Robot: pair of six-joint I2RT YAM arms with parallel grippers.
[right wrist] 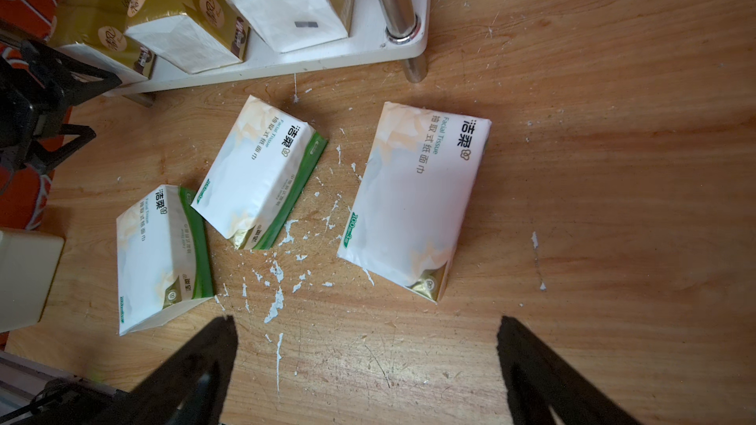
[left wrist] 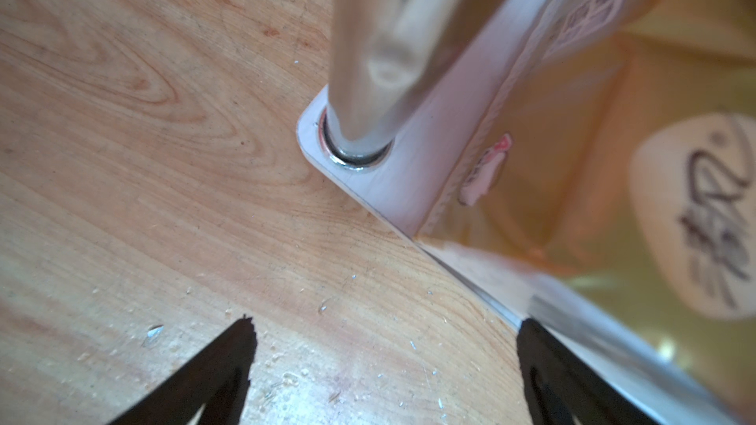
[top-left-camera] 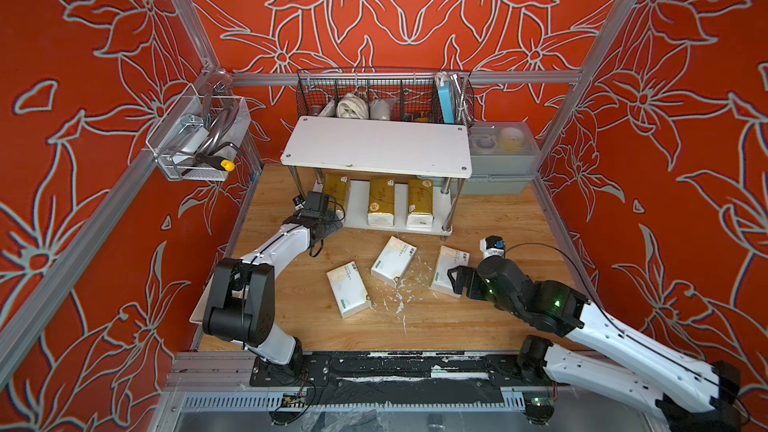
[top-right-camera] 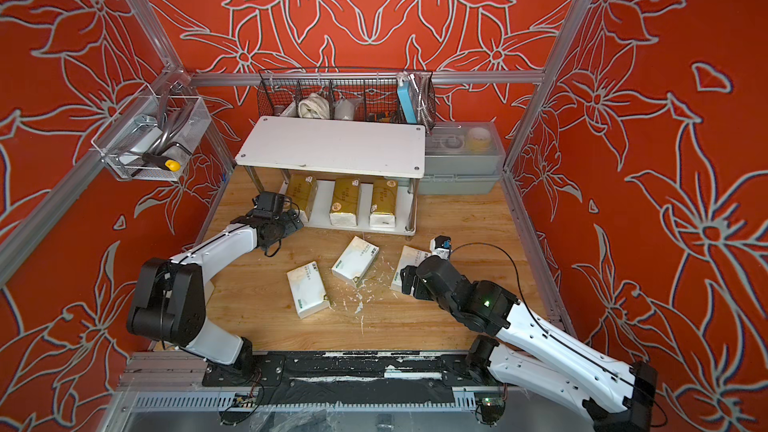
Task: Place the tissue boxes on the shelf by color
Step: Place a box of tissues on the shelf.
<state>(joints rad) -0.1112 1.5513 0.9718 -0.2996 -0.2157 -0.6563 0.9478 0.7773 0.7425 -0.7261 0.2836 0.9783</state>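
Note:
Three gold tissue boxes (top-left-camera: 381, 205) stand in a row on the lower board of the shelf (top-left-camera: 374, 147), whose top board is bare. Three white tissue boxes with green print lie on the wooden table: left (top-left-camera: 348, 295), middle (top-left-camera: 394, 261), right (top-left-camera: 446, 268). My left gripper (top-left-camera: 334, 222) is open at the shelf's front left corner. In the left wrist view nothing lies between its fingers (left wrist: 386, 322), and the left gold pack (left wrist: 593, 157) is just beyond. My right gripper (right wrist: 367, 320) is open and empty over bare table, just short of the right white pack (right wrist: 413, 198).
A black wire basket (top-left-camera: 382, 97) hangs behind the shelf. A grey lidded bin (top-left-camera: 498, 155) stands at the shelf's right end. A clear wall bin (top-left-camera: 199, 139) holds tools at the left. A small white and blue camera (top-left-camera: 492, 245) sits on my right wrist. White flecks (top-left-camera: 399, 301) dot the table.

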